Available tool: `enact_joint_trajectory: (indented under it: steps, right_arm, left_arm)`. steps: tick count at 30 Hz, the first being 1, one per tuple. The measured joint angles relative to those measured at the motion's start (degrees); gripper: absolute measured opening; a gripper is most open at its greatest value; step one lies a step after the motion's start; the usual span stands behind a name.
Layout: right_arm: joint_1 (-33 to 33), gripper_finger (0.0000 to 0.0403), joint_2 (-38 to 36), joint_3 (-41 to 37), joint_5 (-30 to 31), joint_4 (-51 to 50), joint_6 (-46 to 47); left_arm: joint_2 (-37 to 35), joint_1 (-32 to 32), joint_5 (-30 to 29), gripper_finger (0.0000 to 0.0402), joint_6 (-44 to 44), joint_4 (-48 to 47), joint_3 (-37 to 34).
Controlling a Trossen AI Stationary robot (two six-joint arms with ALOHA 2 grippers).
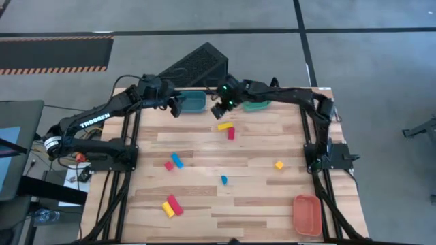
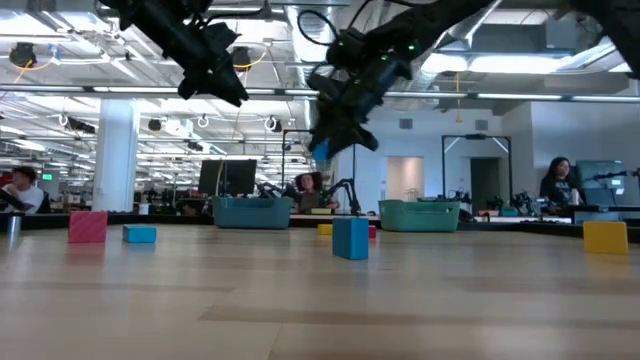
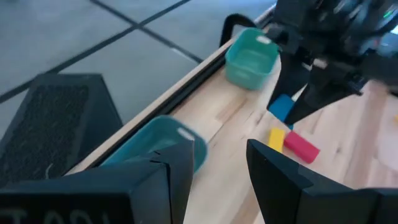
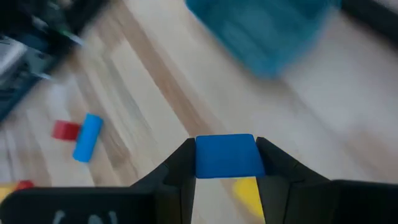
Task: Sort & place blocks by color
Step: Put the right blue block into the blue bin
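A: Blue block sits closest to the lens in right wrist view, smooth plastic slab pinched betw. the right gripper fingers. Yellow block shows just below it, partly hidden.

B: High view barely shows that held block, too small under the right gripper. It does show both arms at the far edge by the blue bin and teal bin, plus an orange bin at the near right corner.

A: Left gripper?

B: Fingers apart, nothing betw. them, hanging over the blue bin's end. Bin blurred there.

A: Other blocks?

B: 3 pairs and 2 singles on the wood-plank table: yellow bar with red block, red/blue pair, yellow/red pair, small blue block, yellow cube. Low view shows the blue block standing upright, which the top view can't.
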Motion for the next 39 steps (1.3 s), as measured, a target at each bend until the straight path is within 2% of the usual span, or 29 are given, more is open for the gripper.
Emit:
enact_joint_trajectory:
  steps: [10, 18, 22, 33, 36, 39]
  right_arm:
    - [-0.1, 0.0134, 13.9, 16.1, -1.0, 0.3, -4.9]
    - [0.6, 0.0134, 20.7, 24.1, 0.5, -0.5, -5.1]
    - [0.4, 0.0134, 22.8, 26.1, 3.1, -0.2, -5.3]
    - [-1.3, 0.0136, 22.7, 26.3, 6.4, 1.4, -8.6]
    - [-1.8, 0.0140, 22.7, 26.3, 10.0, 1.4, -8.4]
    - [-2.2, 0.0147, 22.7, 26.3, 11.0, 2.1, -8.6]
  left_arm:
    - [0.0, 0.7, -2.6, 0.0140, 0.0, -3.0, 0.0]
    - [0.0, 0.9, -3.4, 0.0140, 0.0, -3.3, 0.0]
    - [0.0, 1.0, -4.0, 0.0140, 0.2, -3.3, 0.0]
    - [0.0, 0.9, -5.3, 0.0140, 1.0, -3.3, 0.0]
    - [0.0, 0.9, -5.7, 0.0140, 1.0, -3.3, 0.0]
    - [0.0, 0.9, -5.7, 0.0140, 0.8, -3.3, 0.0]
